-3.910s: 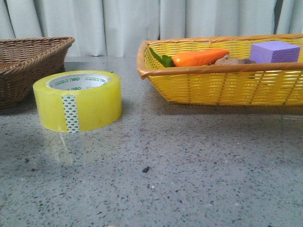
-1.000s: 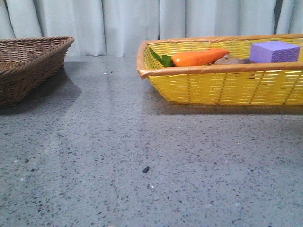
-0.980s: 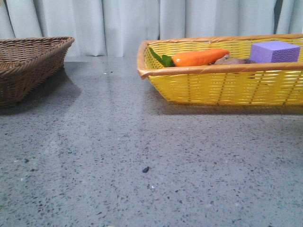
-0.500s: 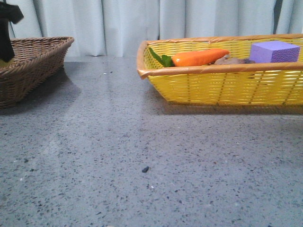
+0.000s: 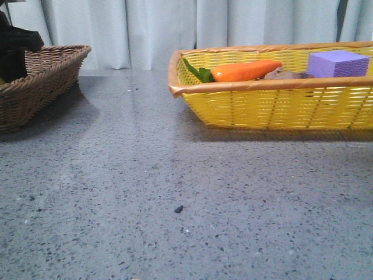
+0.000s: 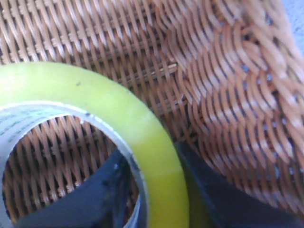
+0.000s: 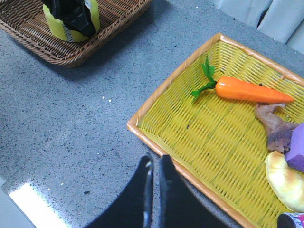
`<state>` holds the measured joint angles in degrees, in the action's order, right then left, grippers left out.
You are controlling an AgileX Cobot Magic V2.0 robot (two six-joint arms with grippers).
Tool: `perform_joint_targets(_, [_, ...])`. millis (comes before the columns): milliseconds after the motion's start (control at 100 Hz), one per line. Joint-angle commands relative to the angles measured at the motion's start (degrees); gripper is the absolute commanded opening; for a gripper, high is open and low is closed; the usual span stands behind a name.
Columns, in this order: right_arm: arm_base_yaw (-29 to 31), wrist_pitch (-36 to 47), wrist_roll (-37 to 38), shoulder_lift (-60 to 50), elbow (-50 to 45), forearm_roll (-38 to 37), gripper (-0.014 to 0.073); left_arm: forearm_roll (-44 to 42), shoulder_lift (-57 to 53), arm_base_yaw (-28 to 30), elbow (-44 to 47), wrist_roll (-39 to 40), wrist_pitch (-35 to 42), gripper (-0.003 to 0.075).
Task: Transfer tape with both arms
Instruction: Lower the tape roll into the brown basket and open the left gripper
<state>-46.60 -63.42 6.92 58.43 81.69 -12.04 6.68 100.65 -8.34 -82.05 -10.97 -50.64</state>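
Observation:
The tape [image 6: 142, 123] is a yellow roll with a white core, seen close over the weave of the brown wicker basket [image 6: 228, 71]. My left gripper [image 6: 161, 199] is shut on the roll's wall, one finger inside the core and one outside. The right wrist view shows the tape [image 7: 54, 23] inside that basket [image 7: 109, 23] with the left gripper [image 7: 73, 16] on it. In the front view the left gripper [image 5: 14, 52] dips into the basket [image 5: 52, 70] and the tape is hidden. My right gripper [image 7: 155, 164] is shut and holds nothing, above the table by the yellow basket's rim [image 7: 156, 102].
The yellow basket [image 5: 262, 105] at the right holds an orange carrot [image 5: 245, 71], a purple foam block [image 5: 338, 63], a brown lump [image 7: 275, 126] and a bread-like piece [image 7: 285, 180]. Grey speckled table [image 5: 175, 186] lies between the two baskets.
The tape has left the table, where it stood earlier. My left gripper came in at the top left and has sunk lower into the brown basket over the last half second.

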Motion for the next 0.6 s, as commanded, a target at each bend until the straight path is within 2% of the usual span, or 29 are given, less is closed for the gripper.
perform_joint_targets(0, [0.4, 3.7, 0.1, -1.0, 1.2, -1.7, -0.0066, 0.9, -2.9, 0.1, -1.8, -0.4, 3.0, 0.0276])
perform_joint_targets(60, [0.4, 3.7, 0.1, -1.0, 1.2, -1.7, -0.0066, 0.9, -2.9, 0.1, -1.8, -0.4, 3.0, 0.0349])
perform_joint_targets(120, [0.4, 3.7, 0.1, -1.0, 1.2, -1.7, -0.0066, 0.9, -3.2, 0.1, -1.8, -0.4, 2.8, 0.0361])
perform_joint_targets(450, [0.4, 4.2, 1.2, -5.3, 1.1, -6.5, -0.0066, 2.5, -14.1, 0.1, -1.8, -0.4, 3.4, 0.0208])
perform_joint_targets(590, [0.4, 6.8, 4.3, -9.7, -3.4, -10.9, -0.0066, 3.9, -20.9, 0.1, -1.1, -0.4, 5.6, 0.0133])
